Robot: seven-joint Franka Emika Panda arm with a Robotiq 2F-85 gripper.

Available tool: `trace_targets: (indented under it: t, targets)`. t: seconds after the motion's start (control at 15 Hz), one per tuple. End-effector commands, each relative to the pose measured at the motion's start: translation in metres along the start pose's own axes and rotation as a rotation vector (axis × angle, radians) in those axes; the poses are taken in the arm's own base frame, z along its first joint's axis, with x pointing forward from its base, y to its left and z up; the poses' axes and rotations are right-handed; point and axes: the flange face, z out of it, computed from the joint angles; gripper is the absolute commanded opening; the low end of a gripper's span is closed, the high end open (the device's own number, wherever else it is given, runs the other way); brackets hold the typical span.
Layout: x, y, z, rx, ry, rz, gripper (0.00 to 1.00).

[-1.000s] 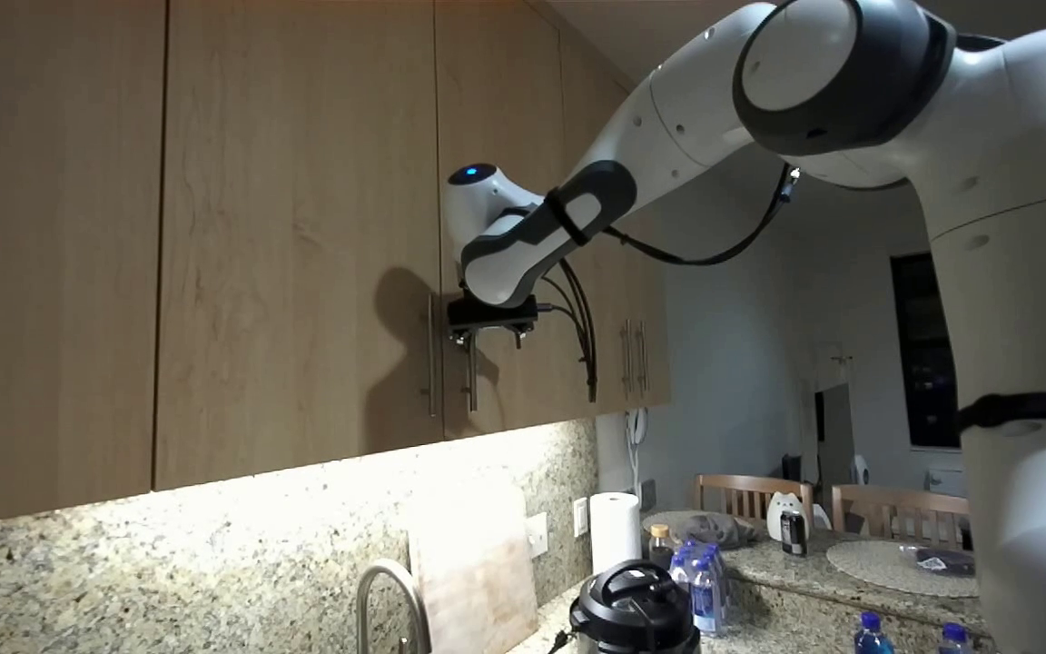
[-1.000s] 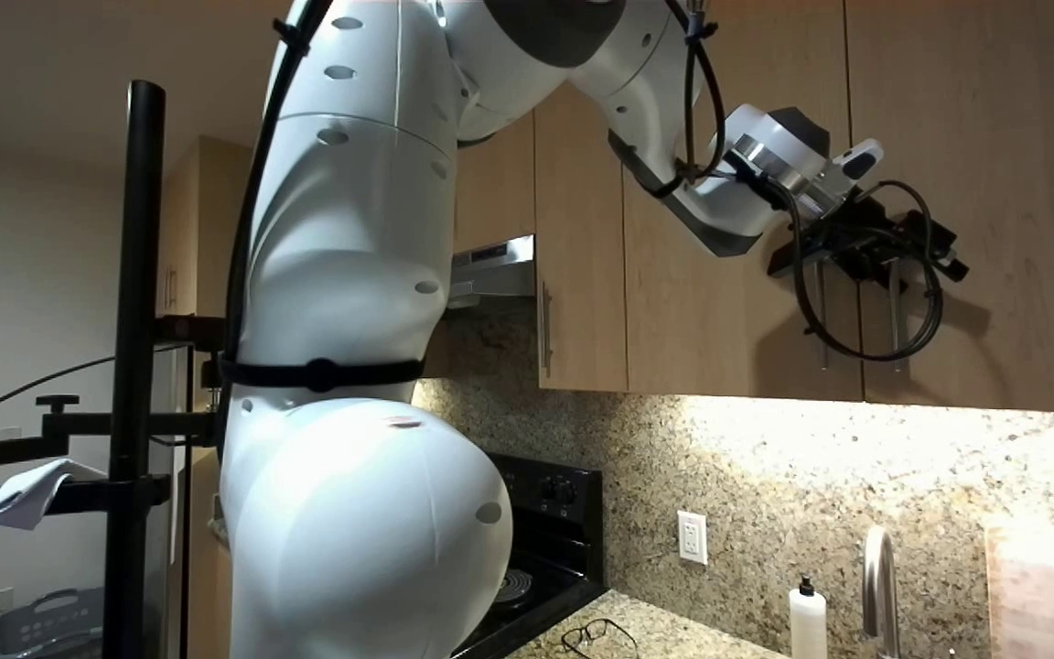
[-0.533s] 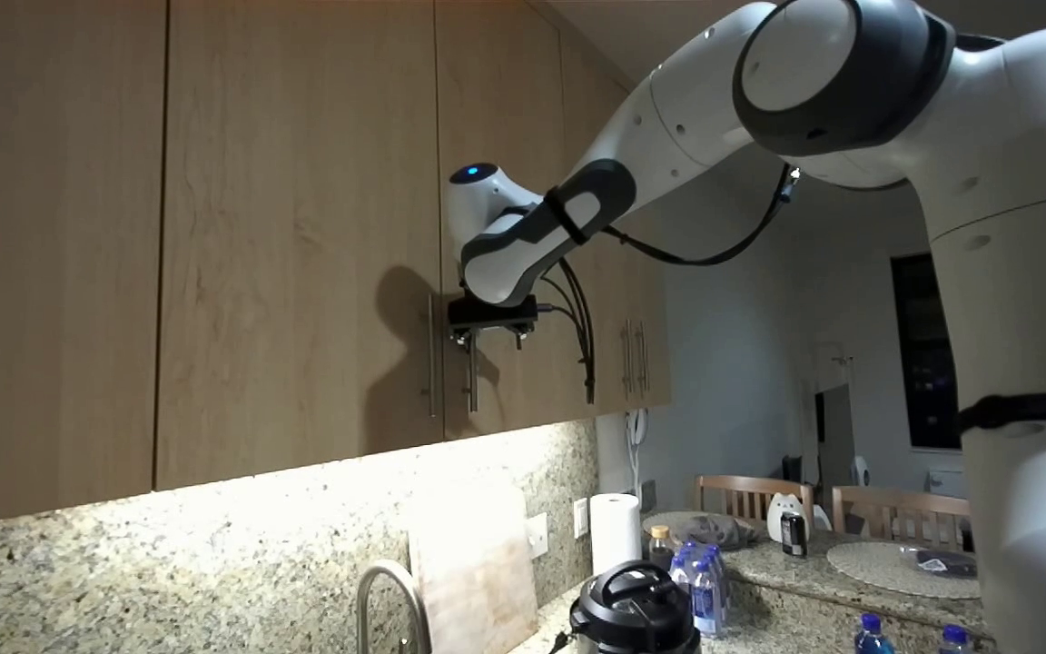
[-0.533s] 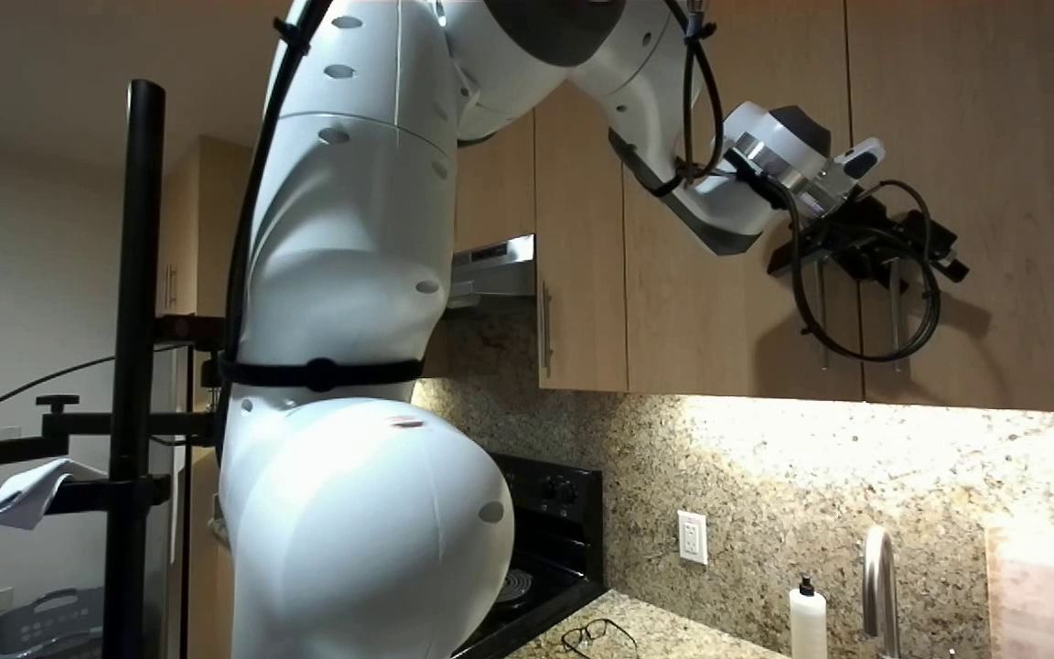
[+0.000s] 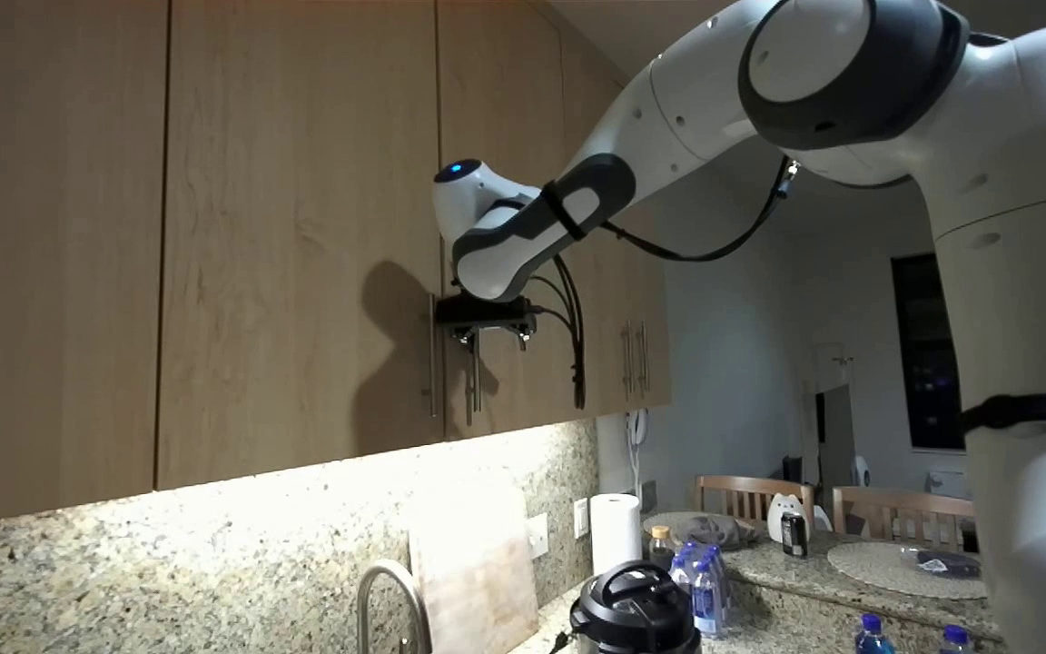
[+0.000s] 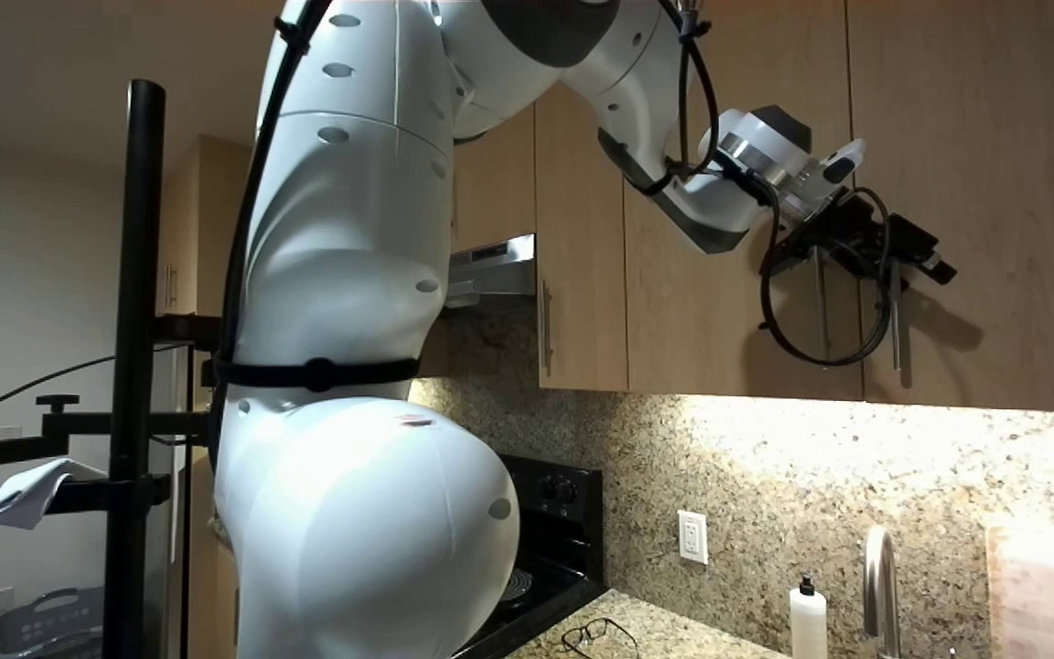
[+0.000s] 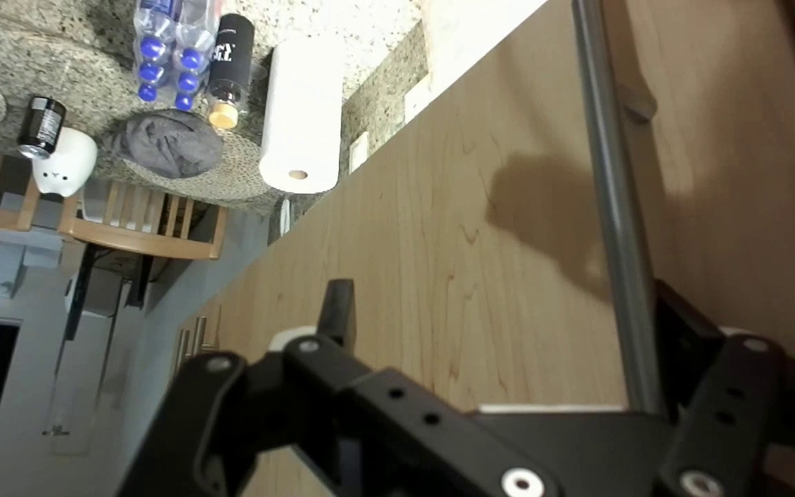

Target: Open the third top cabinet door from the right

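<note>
While jaws are spread wide, steel handle (image 7: 618, 221) is straddled, set close along one of them; contact can't be told. Just beyond, door (image 5: 500, 100), counted third from right, is seen flush or nearly so; slight crack can't be ruled out. Reach done, by best judgement; grip and full swing are left to be made! Farther back, paper towel roll (image 7: 304, 117) is spotted, then wooden chairs (image 7: 139, 240), neither needed.

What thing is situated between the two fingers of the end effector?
In the wrist view, a metal bar handle runs between the two fingers, nearer to the picture-right one.
</note>
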Motion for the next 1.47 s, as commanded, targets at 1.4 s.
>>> trace_targets:
  t: [1.4]
  targets:
    - [0.006,0.131,-0.001,0.099,-0.13,-0.09,1.0]
